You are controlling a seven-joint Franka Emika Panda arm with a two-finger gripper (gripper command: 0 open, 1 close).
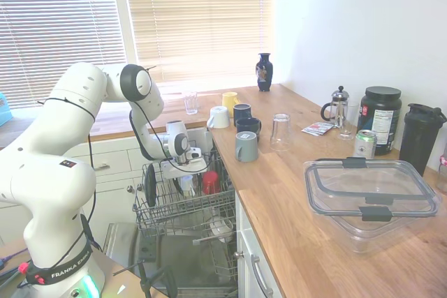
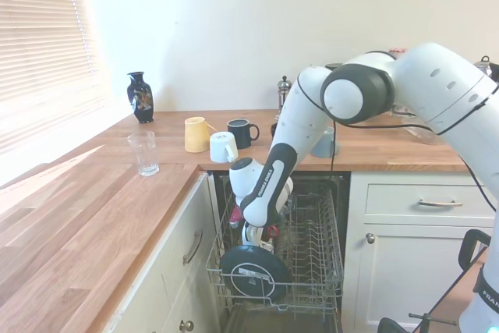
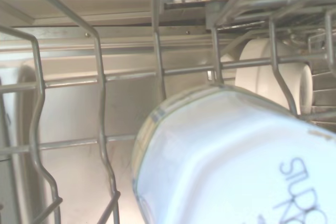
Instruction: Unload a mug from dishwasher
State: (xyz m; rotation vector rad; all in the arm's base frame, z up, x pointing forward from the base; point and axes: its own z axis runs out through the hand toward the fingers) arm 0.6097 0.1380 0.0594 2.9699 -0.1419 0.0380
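First exterior view: the white arm reaches from the left down into the dishwasher [image 1: 183, 204], its gripper [image 1: 190, 181] low among the rack wires beside a red cup [image 1: 210, 182]; whether the fingers stand apart or together I cannot tell. To the right, 5 cups and a glass wait on the counter [image 1: 293, 193]. Second exterior view shows the same plunge into the rack [image 2: 312, 259], behind a dark round plate [image 2: 249, 272]. In the wrist view a pale, printed vessel [image 3: 231, 161] fills the lens, with a plain white mug [image 3: 265, 74] behind the wires. I judge this the reach-and-grasp step; next comes a secure hold, then a straight lift clear of the tines.
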